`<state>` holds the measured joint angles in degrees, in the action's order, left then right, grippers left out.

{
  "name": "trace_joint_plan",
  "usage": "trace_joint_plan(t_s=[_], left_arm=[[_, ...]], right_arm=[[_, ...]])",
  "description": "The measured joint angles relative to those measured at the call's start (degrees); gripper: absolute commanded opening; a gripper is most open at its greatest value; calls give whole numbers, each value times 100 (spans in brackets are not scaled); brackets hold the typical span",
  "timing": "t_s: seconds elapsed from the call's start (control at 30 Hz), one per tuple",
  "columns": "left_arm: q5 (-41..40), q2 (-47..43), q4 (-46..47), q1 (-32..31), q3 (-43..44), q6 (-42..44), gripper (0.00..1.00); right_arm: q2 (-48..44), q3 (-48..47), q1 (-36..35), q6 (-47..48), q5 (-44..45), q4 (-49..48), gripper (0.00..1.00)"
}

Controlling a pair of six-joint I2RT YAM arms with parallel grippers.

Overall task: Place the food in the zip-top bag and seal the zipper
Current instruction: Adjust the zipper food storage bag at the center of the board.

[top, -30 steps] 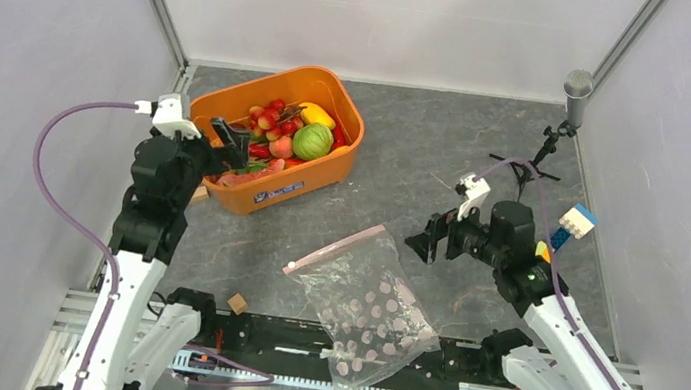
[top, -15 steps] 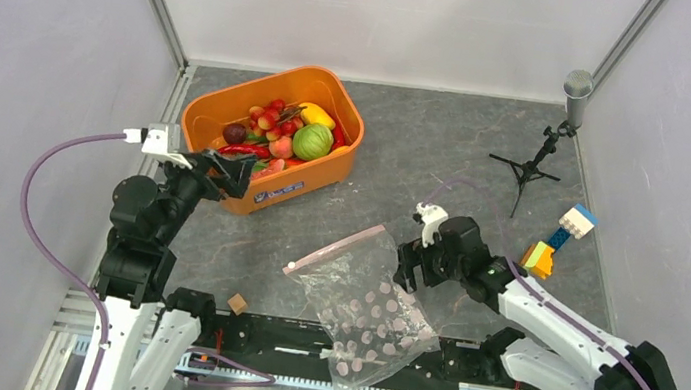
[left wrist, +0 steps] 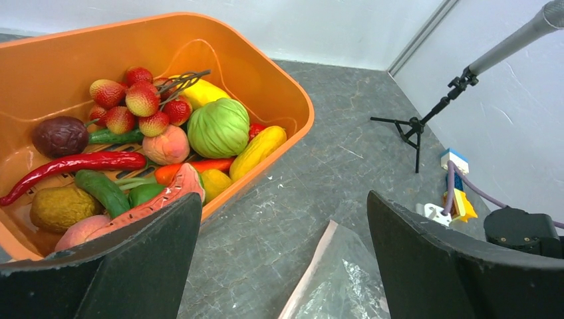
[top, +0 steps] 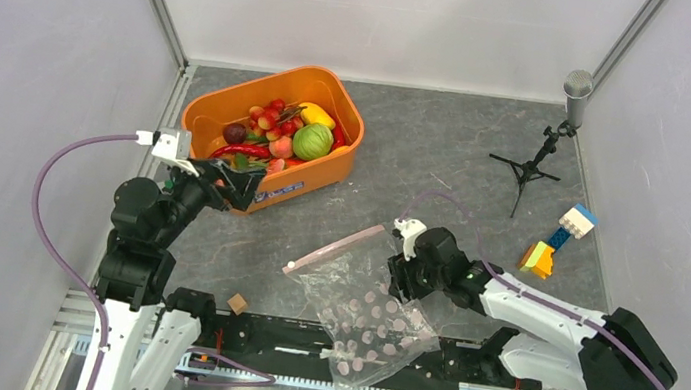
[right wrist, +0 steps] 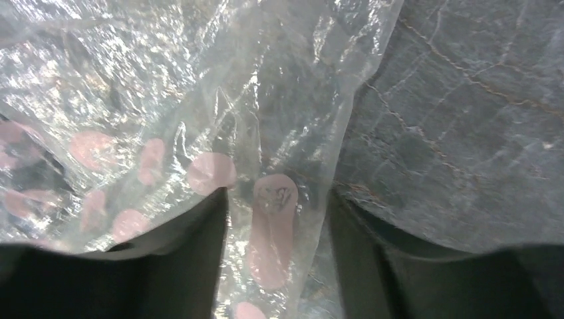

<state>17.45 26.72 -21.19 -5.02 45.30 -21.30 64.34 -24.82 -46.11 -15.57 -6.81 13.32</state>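
The zip-top bag (top: 367,309) lies flat at bottom middle of the top view, long axis running from its zipper (top: 335,247) at upper left down to lower right past the tabletop (top: 447,158) edge. The right jaws are way closer, parted astride its right-hand edge with film between them, not clamped yet I think. The left jaws are spread wide and empty right beside the orange tub (top: 329,171) at upper left, where all the food (top: 279,136) sits, so the bag mouth is down and right of them.
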Motion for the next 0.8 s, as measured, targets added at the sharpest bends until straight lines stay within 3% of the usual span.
trace_joint_plan(t_s=[0.13,0.2,0.43,0.8], left_arm=[[118,0,-22,0,-28,28,100],[168,0,-72,0,-39,66,100],[306,-7,-262,2,-72,85,100],[529,-146,-533,0,-149,199,100]], right_arm=[[243,9,-66,37,-13,-299,12],[332,-2,-66,109,37,-374,0],[573,-560,-68,999,619,-297,0],[1338,-1432,-68,4227,1023,-181,0]])
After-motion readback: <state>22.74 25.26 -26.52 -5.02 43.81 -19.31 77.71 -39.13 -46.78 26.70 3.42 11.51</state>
